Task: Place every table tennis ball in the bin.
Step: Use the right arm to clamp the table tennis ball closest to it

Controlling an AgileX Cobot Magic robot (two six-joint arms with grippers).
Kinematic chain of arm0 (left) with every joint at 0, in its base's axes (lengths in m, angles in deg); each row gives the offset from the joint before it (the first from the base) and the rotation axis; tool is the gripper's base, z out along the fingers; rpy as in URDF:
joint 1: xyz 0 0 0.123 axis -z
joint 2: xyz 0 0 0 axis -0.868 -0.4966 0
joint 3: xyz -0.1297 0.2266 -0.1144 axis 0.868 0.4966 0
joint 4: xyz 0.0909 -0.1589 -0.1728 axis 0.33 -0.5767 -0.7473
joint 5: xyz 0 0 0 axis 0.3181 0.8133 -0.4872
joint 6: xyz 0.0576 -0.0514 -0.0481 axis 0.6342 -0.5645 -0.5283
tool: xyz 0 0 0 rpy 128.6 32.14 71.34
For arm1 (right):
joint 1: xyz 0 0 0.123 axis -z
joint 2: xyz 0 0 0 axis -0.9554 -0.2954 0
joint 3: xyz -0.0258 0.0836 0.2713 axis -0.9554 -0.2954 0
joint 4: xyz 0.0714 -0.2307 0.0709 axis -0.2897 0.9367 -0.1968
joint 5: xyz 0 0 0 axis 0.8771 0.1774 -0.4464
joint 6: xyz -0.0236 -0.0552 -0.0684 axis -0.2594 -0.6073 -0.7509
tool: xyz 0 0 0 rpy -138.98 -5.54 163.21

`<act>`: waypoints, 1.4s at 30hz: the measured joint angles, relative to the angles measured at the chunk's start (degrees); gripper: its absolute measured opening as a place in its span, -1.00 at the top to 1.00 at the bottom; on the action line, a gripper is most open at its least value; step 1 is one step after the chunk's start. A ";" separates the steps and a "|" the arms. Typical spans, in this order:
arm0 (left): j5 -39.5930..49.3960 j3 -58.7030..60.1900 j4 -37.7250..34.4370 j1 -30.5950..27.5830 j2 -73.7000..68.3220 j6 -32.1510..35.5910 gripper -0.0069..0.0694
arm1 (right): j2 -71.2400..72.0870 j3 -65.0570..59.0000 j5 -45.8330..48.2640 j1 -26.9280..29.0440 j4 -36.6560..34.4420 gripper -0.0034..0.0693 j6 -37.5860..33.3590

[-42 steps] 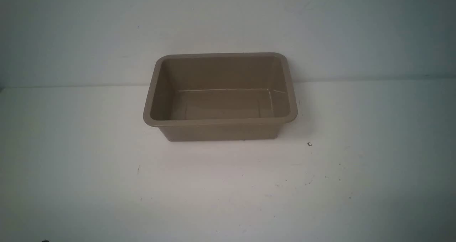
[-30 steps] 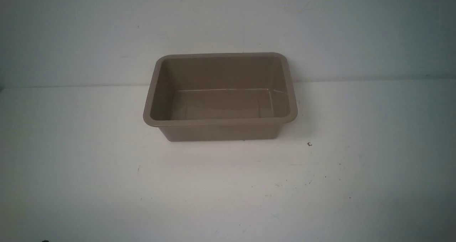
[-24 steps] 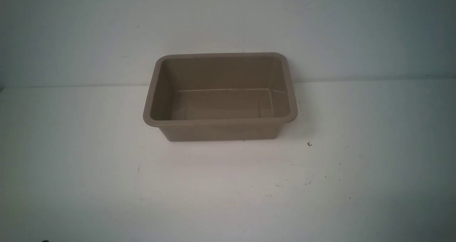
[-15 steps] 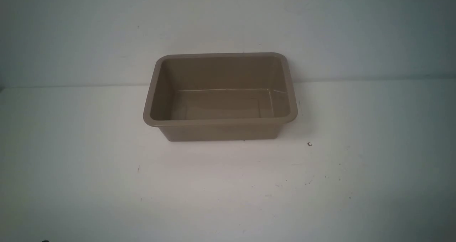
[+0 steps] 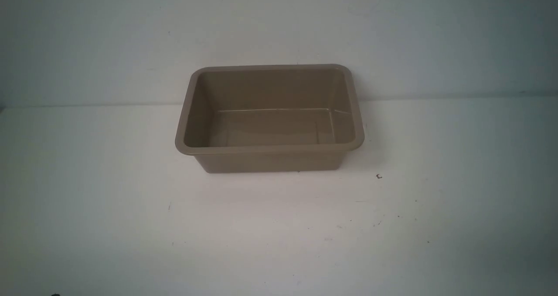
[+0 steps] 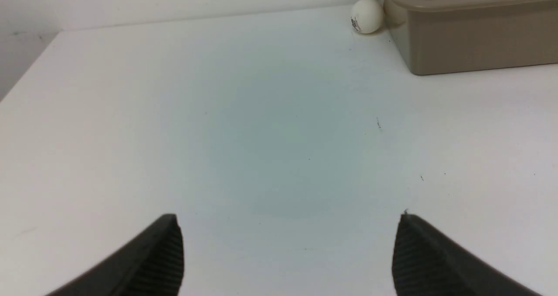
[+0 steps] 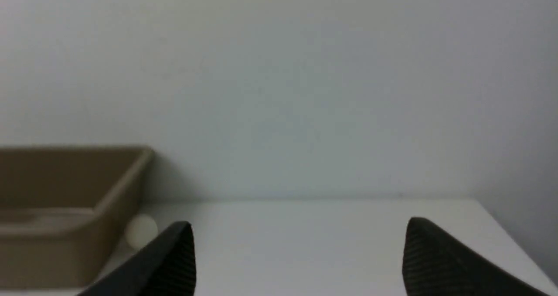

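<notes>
The taupe-brown bin (image 5: 270, 149) stands at the middle back of the white table, and what shows of its inside holds nothing. Neither gripper nor any ball shows in the front view. The left wrist view has one off-white table tennis ball (image 6: 367, 16) on the table against the bin's (image 6: 479, 39) far corner; a pale round patch beside it may be its reflection. My left gripper (image 6: 288, 219) is open and empty, far short of that ball. The right wrist view has a blurred ball (image 7: 141, 231) beside the bin (image 7: 65, 252), well beyond my open, empty right gripper (image 7: 300, 222).
A pale wall (image 5: 279, 25) rises right behind the bin. The white table (image 5: 279, 226) carries a few dark specks, one of them (image 5: 379, 176) to the bin's right. Its left edge (image 6: 26, 76) and right edge (image 7: 514, 239) show in the wrist views.
</notes>
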 joint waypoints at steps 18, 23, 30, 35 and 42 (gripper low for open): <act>0.00 0.00 0.00 0.00 0.00 0.00 -0.71 | -0.29 30.66 32.36 0.00 -9.20 -0.68 0.00; 0.00 0.00 0.00 0.00 0.00 0.00 -0.71 | -0.29 30.66 33.54 0.00 -13.50 -0.68 0.00; 0.00 0.00 0.00 0.00 0.00 0.00 -0.71 | -0.29 30.66 33.54 0.00 -16.09 -0.68 0.00; 0.00 0.00 0.00 0.00 0.00 0.00 -0.71 | -0.29 30.66 32.75 0.00 -16.42 -0.68 0.00; -1.35 0.13 0.06 0.00 0.00 -0.12 -0.71 | -1.63 31.76 37.56 0.00 -17.49 -0.68 -2.97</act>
